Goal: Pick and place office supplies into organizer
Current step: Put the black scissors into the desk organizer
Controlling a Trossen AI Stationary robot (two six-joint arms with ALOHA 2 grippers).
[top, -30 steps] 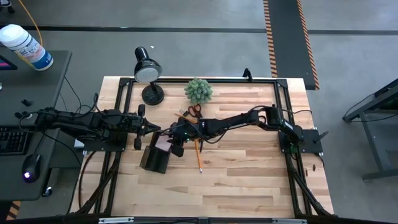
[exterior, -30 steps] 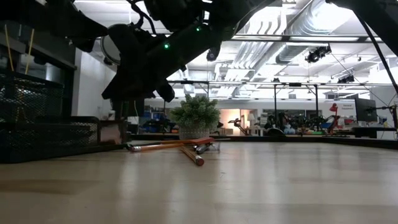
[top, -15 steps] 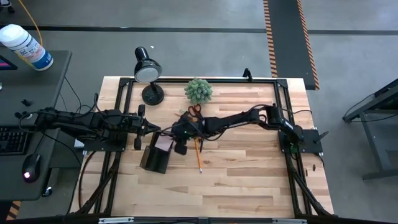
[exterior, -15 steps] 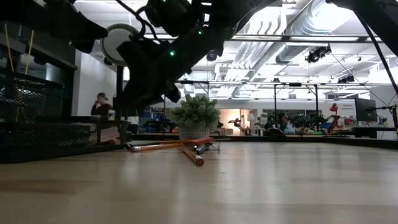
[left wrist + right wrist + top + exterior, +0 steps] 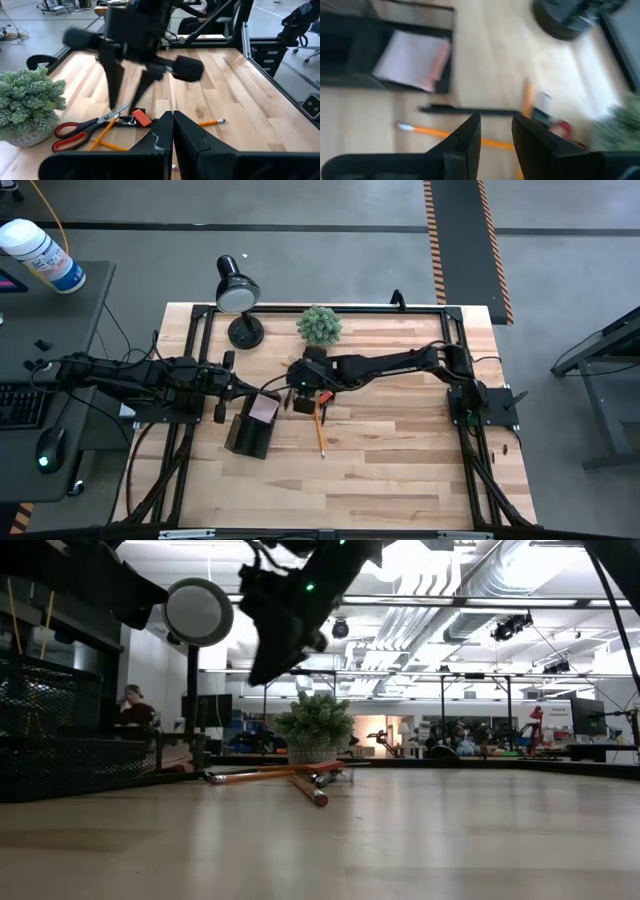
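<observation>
The black mesh organizer (image 5: 243,436) stands left of the table's middle, with the pale pink sticky-note pad (image 5: 264,409) lying in its far compartment (image 5: 412,55). My right gripper (image 5: 297,396) hangs open in the air just right of it (image 5: 124,102), above a dark pen (image 5: 470,110) and a yellow-orange pencil (image 5: 450,133). Red-handled scissors (image 5: 80,132), an orange-black marker (image 5: 142,118) and more pencils (image 5: 270,775) lie on the wood beyond. My left gripper (image 5: 243,387) is shut (image 5: 173,122) at the organizer's far end.
A green spiky plant (image 5: 319,325) and a black desk lamp (image 5: 238,298) stand near the far edge. One pencil (image 5: 320,432) sticks out from the other supplies toward the table's middle. Bare wood stretches across the near and right parts of the table (image 5: 400,460).
My right gripper has drawn away from the pink pad in the organizer, risen well above the table and swung toward the far edge and the right, over the pen and scissors. The pad stays in the organizer.
</observation>
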